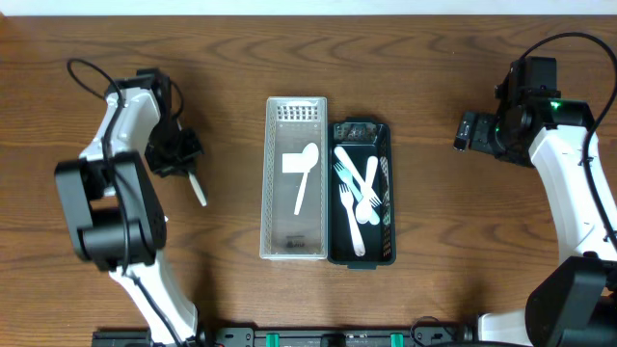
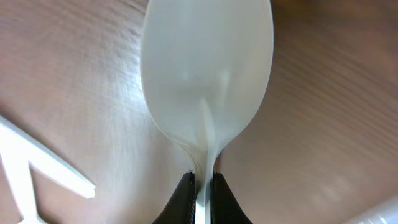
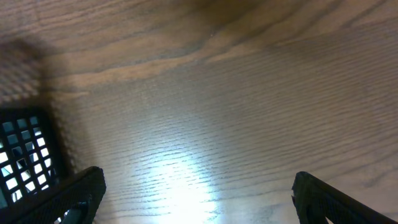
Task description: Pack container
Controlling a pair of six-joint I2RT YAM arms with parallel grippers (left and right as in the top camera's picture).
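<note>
Left jaws pinch 1 spoon (image 2: 208, 81), right jaws gape; 1 other spoon (image 1: 305, 173) lies in 1 clear basket (image 1: 267, 183).

Item 1: the white perforated plastic basket (image 1: 272, 173) sits at the centre of the brown wooden table (image 1: 434, 280). The dark perforated plastic basket (image 1: 390, 193) stands just to its right, with their long sides touching.

Item 2: one white plastic spoon (image 1: 305, 175) lies in the white basket, bowl toward the far end. A small white flat rectangular piece (image 1: 292, 163) lies just to its left.

Item 3: a heap of white plastic forks and spoons (image 1: 359, 198) lies in the dark basket.

Item 4: the left gripper (image 1: 176, 152) is well to the left of both baskets, over the table. A second white plastic spoon (image 2: 205, 81) is clamped between its fingers.

Item 5: the right gripper (image 1: 466, 132) is well to the right of the dark basket, toward the far side.
</note>
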